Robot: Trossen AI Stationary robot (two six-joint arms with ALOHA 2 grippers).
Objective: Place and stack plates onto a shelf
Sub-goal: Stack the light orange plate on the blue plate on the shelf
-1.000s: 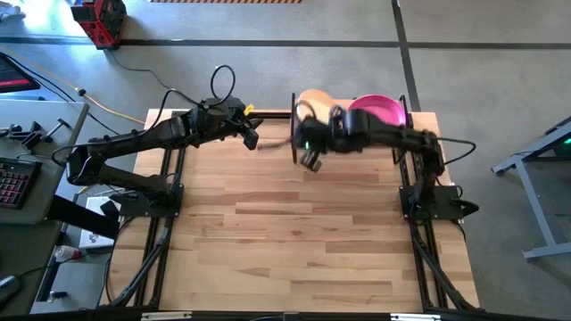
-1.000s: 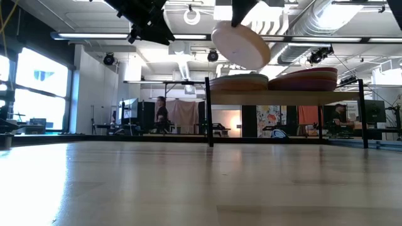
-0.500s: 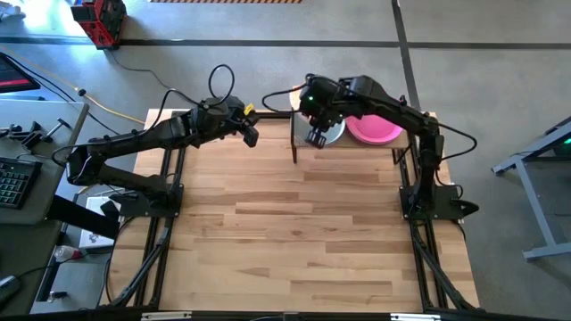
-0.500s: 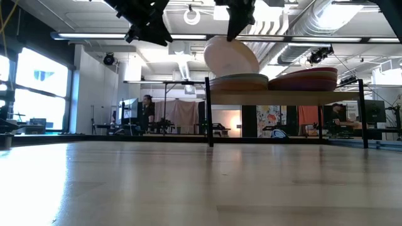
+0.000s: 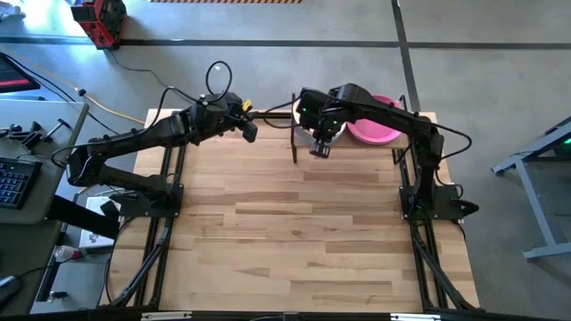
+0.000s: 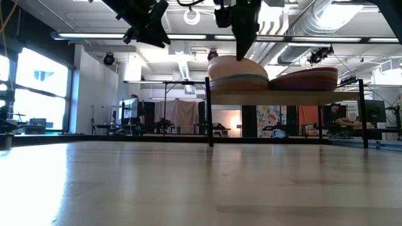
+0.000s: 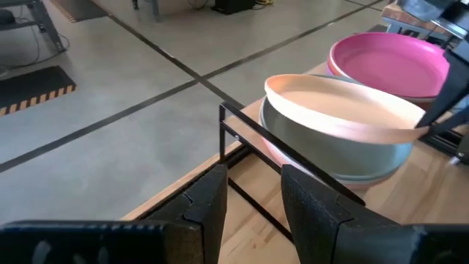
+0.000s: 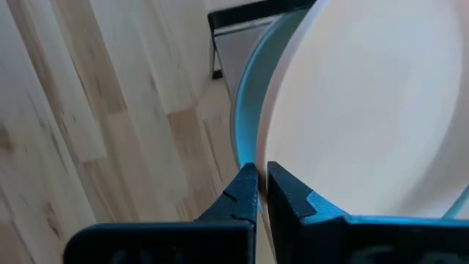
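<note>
Light-wood tabletop [image 5: 294, 232], bare in front. At its far edge stands the rectangular light-wood shelf on thin black uprights [image 6: 286, 96], holding two stacks of round matte plates: magenta-topped stack [image 7: 392, 62] on the right, grey-teal stack [image 7: 337, 150] on the left. The cream round plate [image 7: 344, 110] lies tilted on the grey-teal stack. Right gripper [image 5: 319, 143], above the shelf's left stack, jaws pressed together, pinching the cream plate's rim. Left gripper [image 5: 250, 131] hangs off the shelf's left end, fingers [image 7: 209, 205] spread, holding nothing.
</note>
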